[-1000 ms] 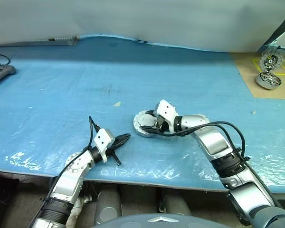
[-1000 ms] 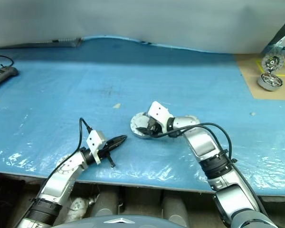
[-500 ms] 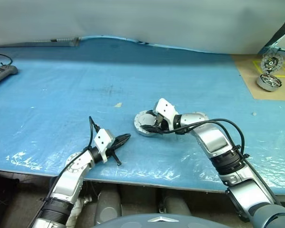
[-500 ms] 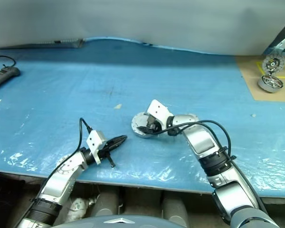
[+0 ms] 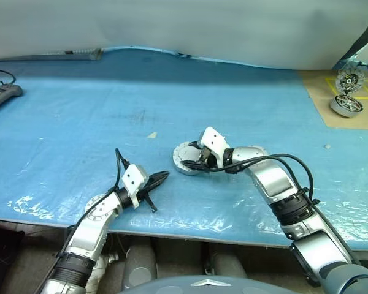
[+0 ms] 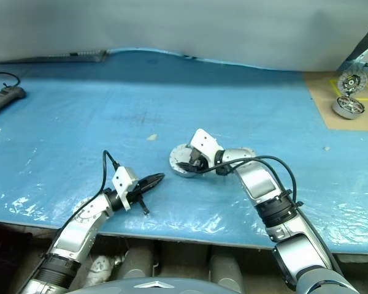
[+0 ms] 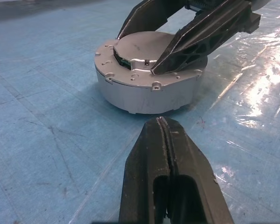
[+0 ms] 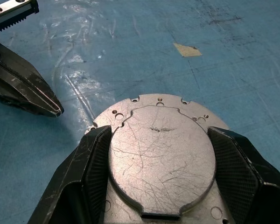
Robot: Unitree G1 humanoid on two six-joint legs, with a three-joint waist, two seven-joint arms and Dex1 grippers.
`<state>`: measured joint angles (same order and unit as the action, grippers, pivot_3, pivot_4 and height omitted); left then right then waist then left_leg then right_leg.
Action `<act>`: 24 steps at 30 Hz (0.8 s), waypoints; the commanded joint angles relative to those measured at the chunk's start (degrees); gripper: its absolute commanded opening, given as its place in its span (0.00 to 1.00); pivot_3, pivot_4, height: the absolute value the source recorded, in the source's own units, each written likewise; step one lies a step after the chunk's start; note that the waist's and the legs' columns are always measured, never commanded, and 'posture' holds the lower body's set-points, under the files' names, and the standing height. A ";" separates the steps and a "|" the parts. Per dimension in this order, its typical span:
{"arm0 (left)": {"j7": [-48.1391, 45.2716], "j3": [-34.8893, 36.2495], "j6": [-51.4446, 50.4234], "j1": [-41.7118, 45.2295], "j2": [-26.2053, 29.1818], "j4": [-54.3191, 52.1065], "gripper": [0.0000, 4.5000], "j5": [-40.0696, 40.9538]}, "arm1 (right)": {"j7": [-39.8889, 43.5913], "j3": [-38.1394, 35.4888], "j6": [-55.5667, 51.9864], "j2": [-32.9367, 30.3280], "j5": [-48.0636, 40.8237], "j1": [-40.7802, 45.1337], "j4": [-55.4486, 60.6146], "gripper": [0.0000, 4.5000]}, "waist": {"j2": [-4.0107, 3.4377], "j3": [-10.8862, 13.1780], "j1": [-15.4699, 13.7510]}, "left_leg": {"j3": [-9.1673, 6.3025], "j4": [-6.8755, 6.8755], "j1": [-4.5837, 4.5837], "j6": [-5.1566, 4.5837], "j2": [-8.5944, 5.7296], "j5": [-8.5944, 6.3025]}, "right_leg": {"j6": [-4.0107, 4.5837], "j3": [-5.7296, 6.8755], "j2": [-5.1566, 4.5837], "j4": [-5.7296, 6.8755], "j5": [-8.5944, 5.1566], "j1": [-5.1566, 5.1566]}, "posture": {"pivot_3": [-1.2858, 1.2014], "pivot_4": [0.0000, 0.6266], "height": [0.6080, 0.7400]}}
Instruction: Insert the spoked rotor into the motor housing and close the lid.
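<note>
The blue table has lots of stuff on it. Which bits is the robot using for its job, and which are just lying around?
For the job:
- motor housing, lid closed on top
- right gripper, fingers spread either side of the lid's raised centre
- left gripper, shut, close by

Just lying about:
- second motor on the brown board
- power strip
- scrap of tape

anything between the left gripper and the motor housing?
Nothing visible. The left gripper, shut, points at the motor housing across bare blue mat. The right gripper already straddles the closed lid.
</note>
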<state>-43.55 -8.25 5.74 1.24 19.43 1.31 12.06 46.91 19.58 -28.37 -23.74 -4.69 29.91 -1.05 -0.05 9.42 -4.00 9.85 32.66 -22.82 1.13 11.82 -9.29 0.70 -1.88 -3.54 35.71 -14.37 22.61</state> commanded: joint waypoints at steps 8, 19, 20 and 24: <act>11.06 8.91 -15.66 8.74 -3.61 -3.38 0.00 7.06 | -0.51 1.15 -2.96 -1.28 2.15 -0.66 -2.78 0.66 | 0.01 -0.01 -0.05 | 0.00 0.00 0.00 0.01 -0.01 0.00 | 0.00 0.02 0.00 0.02 0.00 -0.01 | 0.52 0.24 1.00; 9.08 16.89 -50.21 23.68 -1.12 3.09 0.00 26.87 | -0.88 1.39 -2.72 -0.63 2.39 -0.11 -3.74 0.66 | 0.04 -0.02 -0.02 | 0.00 0.00 -0.02 0.02 -0.11 0.01 | 0.01 0.00 0.03 -0.02 0.00 0.01 | 0.52 0.24 1.00; 7.90 17.03 -52.46 25.10 -0.82 4.61 0.00 28.07 | -0.92 1.40 -2.67 -0.58 2.42 -0.01 -3.88 0.66 | 0.04 -0.02 -0.02 | 0.00 0.00 -0.01 0.02 -0.11 0.01 | 0.01 0.00 0.01 -0.02 0.00 0.00 | 0.52 0.24 1.00; 4.25 16.05 -57.53 29.29 0.02 9.86 0.00 29.31 | -1.07 1.46 -2.51 -0.38 2.57 0.28 -4.26 0.66 | 0.04 -0.02 -0.02 | 0.00 -0.01 -0.02 0.02 -0.11 0.01 | 0.01 0.01 0.04 -0.01 0.00 0.03 | 0.52 0.24 1.00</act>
<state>-37.16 7.65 -50.23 28.97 18.81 10.38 40.06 47.25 20.02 -29.03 -23.50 -4.69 30.92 -1.70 -0.01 9.40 -4.02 9.85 32.65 -22.84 1.15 11.71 -9.28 0.71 -1.86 -3.50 35.69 -14.37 22.65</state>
